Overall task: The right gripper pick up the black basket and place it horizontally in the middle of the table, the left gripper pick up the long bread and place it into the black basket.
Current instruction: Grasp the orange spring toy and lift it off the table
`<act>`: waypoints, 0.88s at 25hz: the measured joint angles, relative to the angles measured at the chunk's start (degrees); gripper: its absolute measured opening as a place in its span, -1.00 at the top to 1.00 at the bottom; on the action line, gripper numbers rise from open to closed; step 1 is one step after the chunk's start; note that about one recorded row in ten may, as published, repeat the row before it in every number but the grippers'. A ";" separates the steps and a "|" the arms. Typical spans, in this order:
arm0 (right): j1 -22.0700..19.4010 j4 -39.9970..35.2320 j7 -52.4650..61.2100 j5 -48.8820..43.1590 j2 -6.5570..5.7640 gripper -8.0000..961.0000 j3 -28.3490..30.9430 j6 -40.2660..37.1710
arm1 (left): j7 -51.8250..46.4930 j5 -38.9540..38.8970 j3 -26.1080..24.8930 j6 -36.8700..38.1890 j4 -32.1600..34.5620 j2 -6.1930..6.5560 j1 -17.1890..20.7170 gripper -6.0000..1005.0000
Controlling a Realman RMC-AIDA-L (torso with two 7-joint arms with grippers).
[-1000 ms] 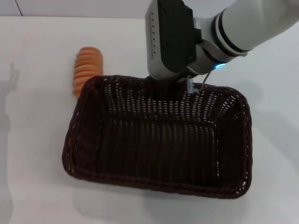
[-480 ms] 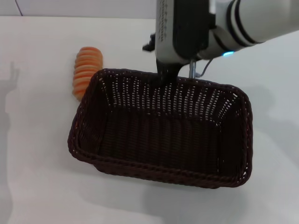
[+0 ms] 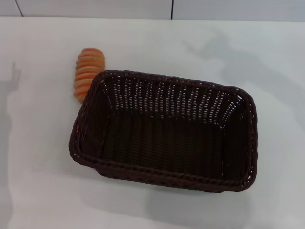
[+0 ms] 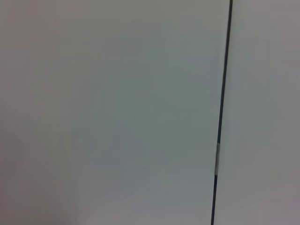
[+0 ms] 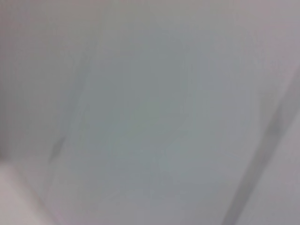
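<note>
Gone from view since a second ago was the right arm, fingers unseen like the left's, leaving the basket (image 3: 164, 131) mid-surface (image 3: 38, 191); next, the bread (image 3: 87, 72), touching its ten-o'clock corner, wanted a crosswise grip.

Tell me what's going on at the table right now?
Nothing is being handled at this moment. The black basket sits flat on the table, long side across, and it is empty. The long bread lies on the table just beyond the basket's far left corner. Neither the left hand nor the right hand is in view.
</note>
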 joint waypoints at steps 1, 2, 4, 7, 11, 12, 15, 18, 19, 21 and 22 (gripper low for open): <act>-2.88 -0.51 -1.77 4.69 -0.06 -0.74 0.69 2.78 | 0.14 0.18 0.17 0.10 -0.25 -0.03 0.00 -0.71; -5.54 -1.30 -4.09 8.41 -0.09 -0.74 0.97 4.88 | 0.35 0.26 0.29 0.28 -0.48 -0.07 0.00 -0.71; -12.62 -2.84 -10.90 17.42 0.01 -0.74 0.84 8.49 | 0.42 0.30 0.52 0.35 -0.58 -0.08 -0.01 -0.71; -22.05 -3.84 -23.00 32.96 0.15 -0.74 0.45 10.70 | 0.42 0.30 1.14 0.55 -0.78 -0.02 -0.40 -0.71; -31.55 -1.42 -40.95 53.77 0.41 -0.74 -0.08 10.37 | 0.49 0.36 3.09 0.84 -0.80 0.16 -1.48 -0.71; -33.45 -0.07 -46.56 59.19 0.50 -0.74 -0.43 10.25 | 0.57 0.38 4.31 0.85 -0.80 0.30 -1.88 -0.71; -37.46 6.13 -63.01 77.33 0.58 -0.74 -1.07 6.05 | 0.75 0.49 6.70 0.89 -0.80 0.57 -3.13 -0.71; -38.82 16.34 -77.25 96.31 0.52 -0.74 -0.89 -5.61 | 0.77 0.94 7.03 0.89 -0.83 0.71 -4.26 -0.71; -39.13 20.19 -80.93 101.88 0.49 -0.74 -0.67 -10.23 | 0.62 1.84 7.07 0.82 -1.07 0.83 -4.65 -0.71; -39.49 25.03 -83.92 107.51 0.49 -0.73 -0.07 -15.35 | -0.25 5.66 7.10 -1.43 -3.49 1.65 -4.78 -0.71; -39.42 30.47 -85.35 111.01 0.51 -0.73 0.92 -19.13 | -0.71 7.22 7.05 -3.19 -5.27 2.18 -4.55 -0.71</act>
